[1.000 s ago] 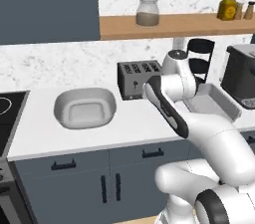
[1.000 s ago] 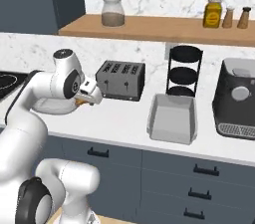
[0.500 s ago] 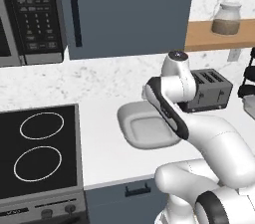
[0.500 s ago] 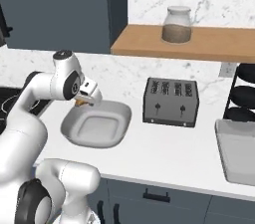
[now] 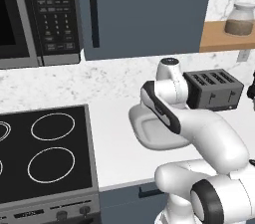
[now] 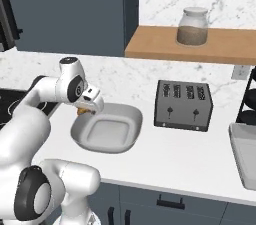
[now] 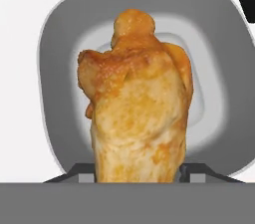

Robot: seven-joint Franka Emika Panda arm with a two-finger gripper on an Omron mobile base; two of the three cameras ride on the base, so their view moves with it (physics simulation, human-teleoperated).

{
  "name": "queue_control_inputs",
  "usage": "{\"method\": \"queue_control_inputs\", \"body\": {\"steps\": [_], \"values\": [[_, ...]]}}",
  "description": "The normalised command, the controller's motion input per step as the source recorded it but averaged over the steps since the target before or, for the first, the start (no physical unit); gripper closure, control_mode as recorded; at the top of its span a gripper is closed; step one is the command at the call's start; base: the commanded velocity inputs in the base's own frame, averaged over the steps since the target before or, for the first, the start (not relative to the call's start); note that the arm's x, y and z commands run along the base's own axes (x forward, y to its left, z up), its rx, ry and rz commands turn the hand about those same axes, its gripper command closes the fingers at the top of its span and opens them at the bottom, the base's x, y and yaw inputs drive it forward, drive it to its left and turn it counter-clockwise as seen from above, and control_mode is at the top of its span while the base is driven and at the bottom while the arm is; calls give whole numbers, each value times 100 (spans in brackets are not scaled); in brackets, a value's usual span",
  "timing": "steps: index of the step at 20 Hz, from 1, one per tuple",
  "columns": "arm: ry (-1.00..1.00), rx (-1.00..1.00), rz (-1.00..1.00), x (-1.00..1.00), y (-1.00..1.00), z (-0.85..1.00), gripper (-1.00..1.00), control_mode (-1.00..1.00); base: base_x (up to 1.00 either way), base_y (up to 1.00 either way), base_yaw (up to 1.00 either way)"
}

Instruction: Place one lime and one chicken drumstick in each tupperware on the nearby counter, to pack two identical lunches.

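My gripper (image 7: 135,172) is shut on a golden-brown chicken drumstick (image 7: 137,103), which stands up between the fingers. Right beneath it lies the rounded grey tupperware tub (image 7: 60,39), with nothing visible in it. From the right base view the gripper (image 6: 86,108) hangs over the tub's (image 6: 107,134) left rim, a bit of drumstick (image 6: 81,111) peeking out under the hand. In the left base view the arm covers the hand, and the tub (image 5: 152,133) sits on the white counter (image 5: 112,143). The rectangular grey tray (image 6: 245,154) lies at the far right. The limes are out of view.
A dark toaster (image 6: 182,105) stands right of the tub, against the wall. A black cooktop (image 5: 45,153) lies to the left, under a microwave (image 5: 40,14). The black round rack (image 6: 250,104) is at the right edge. A jar (image 6: 193,26) sits on the wooden shelf.
The base has driven left along the counter, so the whole scene slid right. The rounded tub now lies directly under the gripper, which still holds the drumstick.
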Motion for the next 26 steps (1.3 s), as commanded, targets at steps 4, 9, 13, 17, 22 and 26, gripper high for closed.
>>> {"method": "queue_control_inputs", "body": {"steps": [4, 9, 13, 17, 22, 26], "values": [[3, 0, 6, 21, -35, -40, 100, -100, 0, 0, 0], [-3, 0, 4, 9, -20, -39, 100, -100, 0, 0, 0], [-6, 0, 6, 1, -23, -48, 100, -100, 0, 0, 0], [-3, 0, 5, 4, -13, -41, 100, -100, 0, 0, 0], [-2, 0, 6, 20, -3, -39, 100, -100, 0, 0, 0], [0, 0, 7, 34, 0, -39, 100, -100, 0, 0, 0]]}}
